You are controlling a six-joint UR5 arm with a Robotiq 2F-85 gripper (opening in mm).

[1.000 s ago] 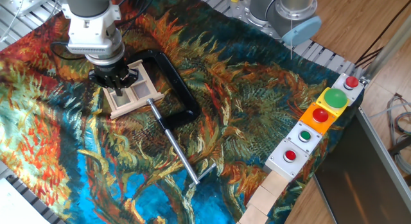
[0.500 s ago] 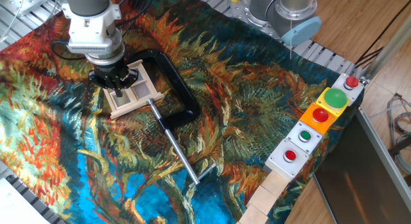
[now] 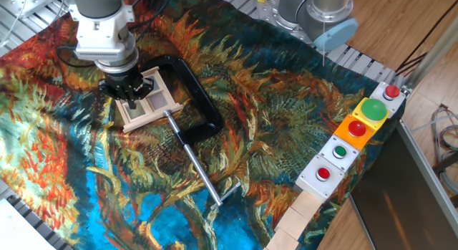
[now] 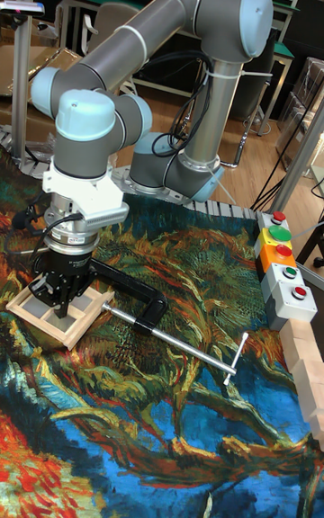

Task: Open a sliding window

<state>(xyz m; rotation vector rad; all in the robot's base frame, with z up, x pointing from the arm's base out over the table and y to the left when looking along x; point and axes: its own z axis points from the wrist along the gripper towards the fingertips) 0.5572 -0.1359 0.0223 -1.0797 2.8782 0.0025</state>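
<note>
We see table [image 3: 64, 228] draped in bright leaf-print cloth [image 3: 286, 121]. On cloth: sliding window [image 3: 154, 107], black C-clamp [image 3: 197, 99], button boxes [image 3: 354, 132], wooden blocks [image 3: 297, 218] along edge.

End effector [image 3: 133, 99] fingertips: gap unclear.

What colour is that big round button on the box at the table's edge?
Green, on the button box, the big round button shows best in the fixed view.

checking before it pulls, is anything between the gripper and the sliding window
Nothing visible does. The gripper is already down on the sliding window, fingertips at its crossbars. The black C-clamp wraps the window's far and right sides, beside the gripper rather than under it.
</note>
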